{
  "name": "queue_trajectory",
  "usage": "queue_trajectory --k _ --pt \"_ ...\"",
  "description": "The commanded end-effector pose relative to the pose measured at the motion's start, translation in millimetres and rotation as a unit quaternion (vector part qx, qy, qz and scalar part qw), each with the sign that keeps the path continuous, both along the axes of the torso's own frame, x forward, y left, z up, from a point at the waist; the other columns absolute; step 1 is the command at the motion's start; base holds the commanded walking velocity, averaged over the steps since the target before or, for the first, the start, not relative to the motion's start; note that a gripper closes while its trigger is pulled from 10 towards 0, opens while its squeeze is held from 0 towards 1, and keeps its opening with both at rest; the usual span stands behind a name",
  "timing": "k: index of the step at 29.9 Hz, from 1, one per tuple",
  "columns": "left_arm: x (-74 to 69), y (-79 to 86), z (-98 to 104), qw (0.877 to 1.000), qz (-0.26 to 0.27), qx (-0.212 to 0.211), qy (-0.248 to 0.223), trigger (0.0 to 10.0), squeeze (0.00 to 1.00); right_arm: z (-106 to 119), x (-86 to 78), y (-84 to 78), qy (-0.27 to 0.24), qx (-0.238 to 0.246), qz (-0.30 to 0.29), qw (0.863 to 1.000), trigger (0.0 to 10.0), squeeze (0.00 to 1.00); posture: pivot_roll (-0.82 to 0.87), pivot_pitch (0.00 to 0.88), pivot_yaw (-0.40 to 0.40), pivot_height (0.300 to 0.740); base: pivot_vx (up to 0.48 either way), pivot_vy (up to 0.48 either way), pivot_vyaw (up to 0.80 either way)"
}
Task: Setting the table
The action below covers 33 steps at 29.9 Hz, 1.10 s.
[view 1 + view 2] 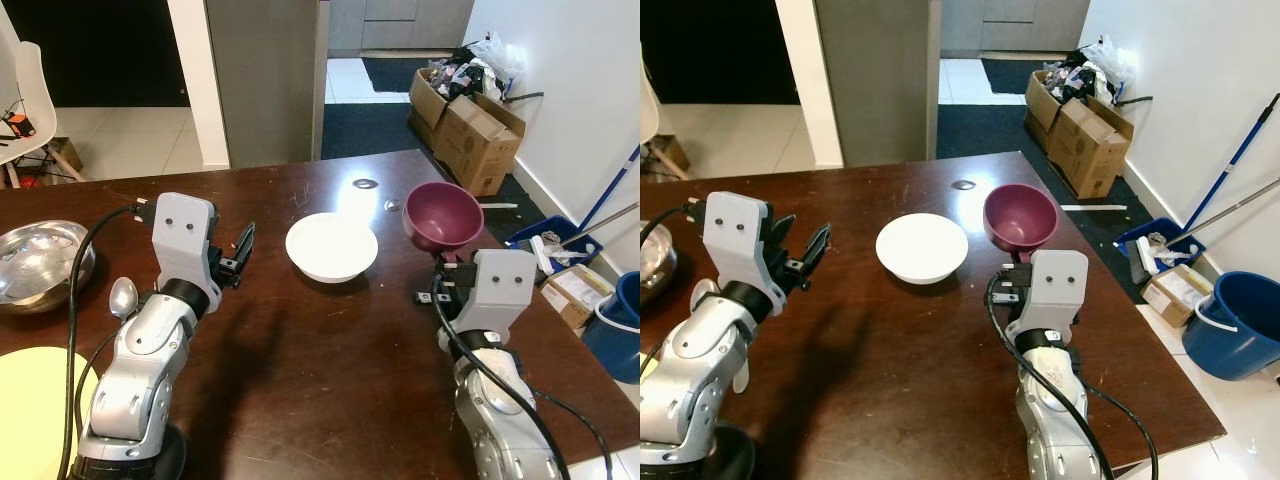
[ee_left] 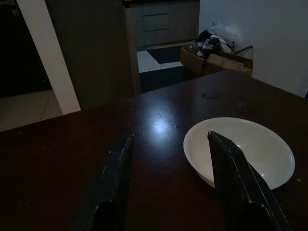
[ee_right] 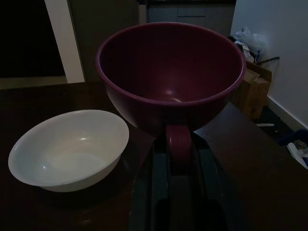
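Right gripper point(image 3: 179, 144) clamps maroon bowl point(image 1: 443, 215) aloft; left gripper point(image 2: 168, 154) spread, hovering.

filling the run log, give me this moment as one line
right tool: shut on maroon bowl handle, held above table | left tool: open, near white bowl | metal bowl, spoon: table's left side

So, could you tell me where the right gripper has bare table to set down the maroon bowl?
Bare dark table lies between the two arms, nearer than the white bowl. The left end is crowded: steel bowl, spoon, yellow mat.
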<state>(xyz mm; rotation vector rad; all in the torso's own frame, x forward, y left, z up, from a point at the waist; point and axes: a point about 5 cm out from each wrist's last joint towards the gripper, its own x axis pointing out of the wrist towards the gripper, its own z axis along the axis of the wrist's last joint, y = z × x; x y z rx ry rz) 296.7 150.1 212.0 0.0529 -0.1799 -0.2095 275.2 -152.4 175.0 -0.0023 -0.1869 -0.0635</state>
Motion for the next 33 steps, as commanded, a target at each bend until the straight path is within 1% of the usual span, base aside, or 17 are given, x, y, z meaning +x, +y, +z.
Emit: queue_trajectory --k 1,5,33 --pt "1.0 0.8 -2.4 1.000 0.004 -0.001 0.003 10.0 0.00 -3.5 -0.2 0.8 0.007 0.002 0.000 1.000 10.0 0.00 -0.06 0.004 0.064 0.740 0.000 0.000 0.00" --pt "1.1 0.9 -2.4 1.000 0.004 -0.001 0.004 10.0 0.00 -3.8 -0.2 0.9 0.007 0.002 0.000 1.000 10.0 0.00 -0.06 0.004 0.064 0.740 0.000 0.000 0.00" --pt "2.7 1.6 -1.2 1.000 0.004 -0.001 0.003 10.0 0.00 -5.5 1.0 2.3 0.008 0.004 -0.002 1.000 10.0 0.00 -0.05 0.001 0.069 0.740 -0.294 0.000 0.00"
